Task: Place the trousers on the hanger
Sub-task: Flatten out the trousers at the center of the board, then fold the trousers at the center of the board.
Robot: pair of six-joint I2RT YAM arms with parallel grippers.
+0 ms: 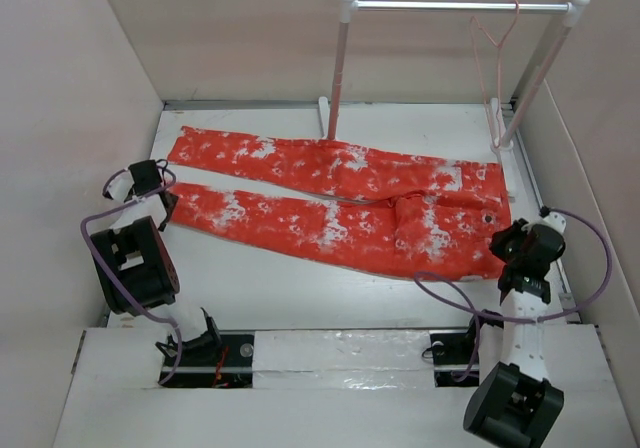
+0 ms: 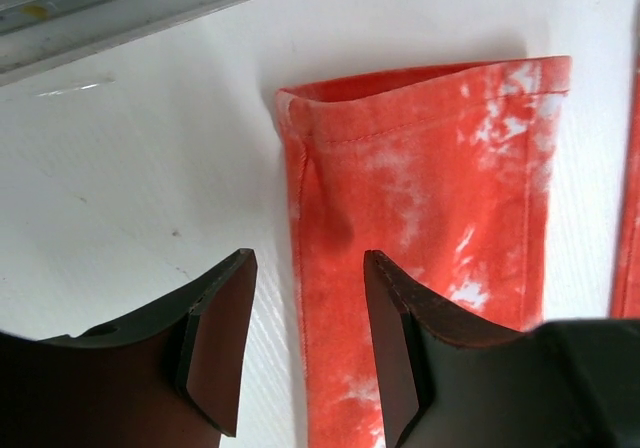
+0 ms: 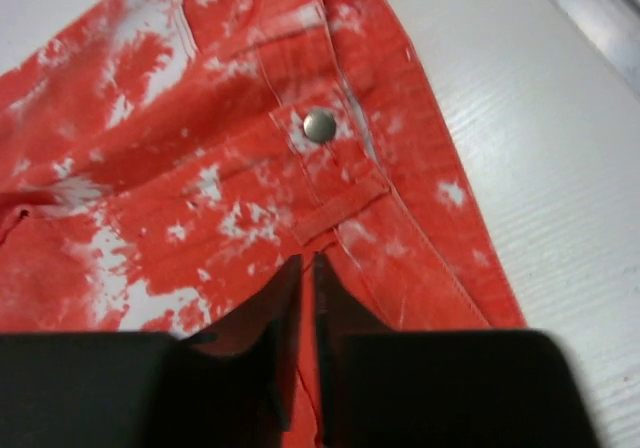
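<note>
Right fingers (image 3: pixel 250 368) closed and empty above the trousers (image 3: pixel 200 168) (left fingers (image 2: pixel 215 338) half-open over cuff (image 2: pixel 420 118)).

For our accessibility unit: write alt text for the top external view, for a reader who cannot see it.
Orange-red trousers with white splotches lie flat across a white table, legs pointing left. The left gripper sits at the near leg's hem, the right gripper at the waistband; a pink wire hanger hangs on a white rail behind.
</note>
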